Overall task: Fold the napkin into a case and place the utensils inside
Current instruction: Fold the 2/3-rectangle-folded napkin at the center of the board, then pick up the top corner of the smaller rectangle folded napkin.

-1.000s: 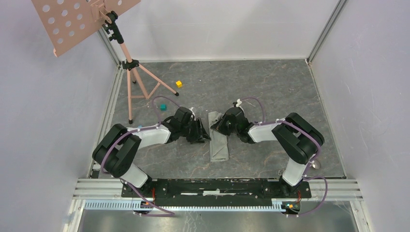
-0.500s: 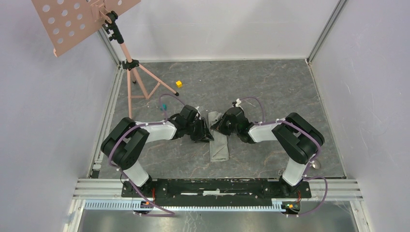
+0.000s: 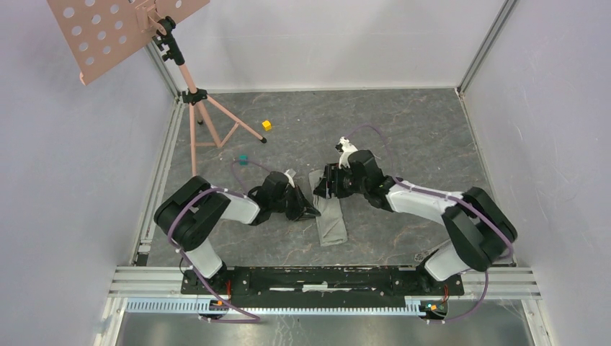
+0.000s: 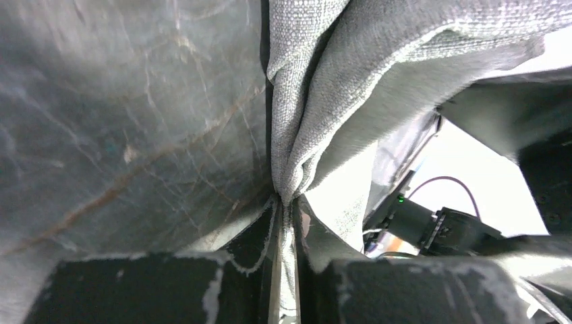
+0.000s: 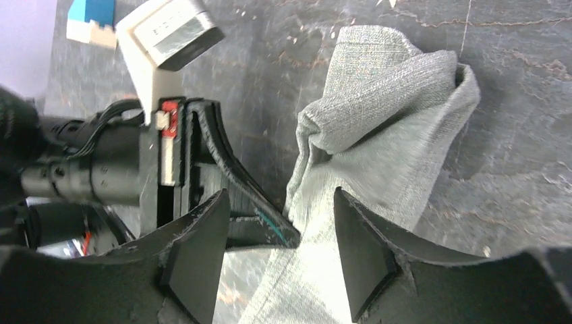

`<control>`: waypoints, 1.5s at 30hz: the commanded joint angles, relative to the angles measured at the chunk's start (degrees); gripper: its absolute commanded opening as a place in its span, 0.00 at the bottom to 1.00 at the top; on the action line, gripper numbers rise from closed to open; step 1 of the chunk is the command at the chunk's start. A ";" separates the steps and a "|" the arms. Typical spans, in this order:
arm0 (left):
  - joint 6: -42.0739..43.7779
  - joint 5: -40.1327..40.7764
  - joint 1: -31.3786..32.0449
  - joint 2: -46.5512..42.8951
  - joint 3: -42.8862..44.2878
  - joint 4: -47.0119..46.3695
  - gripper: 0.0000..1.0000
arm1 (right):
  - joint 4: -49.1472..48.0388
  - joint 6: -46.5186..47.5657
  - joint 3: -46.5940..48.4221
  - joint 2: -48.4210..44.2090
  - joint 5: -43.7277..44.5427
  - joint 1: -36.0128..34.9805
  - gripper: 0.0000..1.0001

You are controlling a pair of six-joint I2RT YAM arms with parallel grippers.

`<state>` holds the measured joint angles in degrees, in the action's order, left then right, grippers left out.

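Note:
The napkin [image 3: 331, 216] lies on the dark table as a narrow, long folded strip of grey-green cloth between my two arms. My left gripper [image 3: 314, 211] reaches in from the left and is shut on the napkin's left edge. In the left wrist view the cloth [image 4: 317, 81] bunches into a fold pinched between the jaws of that gripper [image 4: 287, 217]. My right gripper [image 3: 326, 189] hovers over the strip's far end. Its jaws [image 5: 280, 236] stand open above the napkin [image 5: 384, 115], gripping nothing. The left fingers [image 5: 260, 212] show between them. The utensils are out of view.
A pink music stand on a tripod [image 3: 193, 108] occupies the back left corner. A yellow cube [image 3: 266, 125] and a teal cube [image 3: 243, 158] lie on the table behind the left arm. White walls and aluminium rails [image 3: 166, 144] enclose the table.
The left gripper moved right and nearer and shut on the napkin's edge. The right gripper opened and let the cloth go, while its arm stretched out and its elbow swung right.

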<state>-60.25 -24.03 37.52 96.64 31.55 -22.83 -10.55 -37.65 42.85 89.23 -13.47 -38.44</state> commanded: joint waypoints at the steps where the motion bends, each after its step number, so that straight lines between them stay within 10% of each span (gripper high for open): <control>1: -13.30 5.12 4.10 1.18 -6.61 -10.87 0.12 | 4.84 11.18 -3.54 -7.38 -4.10 0.39 0.64; 12: -23.51 12.55 11.63 7.93 -9.66 -22.14 0.09 | 1.67 12.60 -6.68 -9.56 -3.19 3.27 0.74; 21: -24.33 12.93 12.14 9.36 -10.81 -24.82 0.08 | 2.17 10.24 -2.18 -5.59 1.03 2.44 0.61; 45: -21.67 13.44 12.31 8.05 -8.61 -19.83 0.07 | 22.90 8.90 13.96 3.08 38.06 -13.32 0.55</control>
<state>-84.03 -14.02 49.65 103.98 23.62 -49.78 7.92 -29.58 52.66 91.26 15.42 -49.45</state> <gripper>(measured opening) 0.127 0.547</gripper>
